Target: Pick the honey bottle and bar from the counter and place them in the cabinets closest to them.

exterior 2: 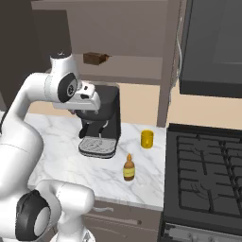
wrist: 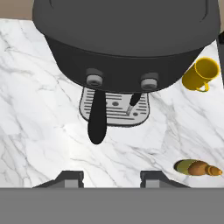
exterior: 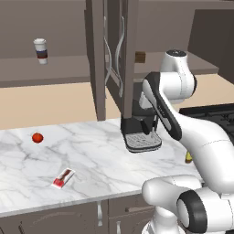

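Fingertips (wrist: 70,178) of the gripper (wrist: 111,179) stand parted with only bare marble between them, holding nothing; they point down at the counter (wrist: 39,131) just in front of the black coffee machine (wrist: 127,39) and its metal drip tray (wrist: 114,107).

In the hand view the honey bottle (wrist: 197,167) is off to the right of the right fingertip, apart from it, seen from above. In the right base view the honey bottle (exterior 2: 128,168) stands upright on the counter (exterior 2: 61,160) near its front edge, in front of and to the right of the coffee machine (exterior 2: 101,118), and between that machine and the black stove (exterior 2: 208,175). A yellow mug (exterior 2: 147,139) sits behind it, closer to the wall, just beside the stove edge; in the hand view the mug (wrist: 201,74) lies up and to the right of the drip tray.

The bar (exterior: 63,178) lies flat near the front edge of the counter (exterior: 27,164), well apart to the left of the coffee machine (exterior: 139,132) and far from the fingers. A red ball (exterior: 37,137) rests farther back on the same left stretch.

Above the machine, cabinets (exterior: 114,50) hang with doors swung open; a small brown box (exterior 2: 96,58) sits on a shelf inside. A paper cup (exterior: 41,50) stands on the far ledge.
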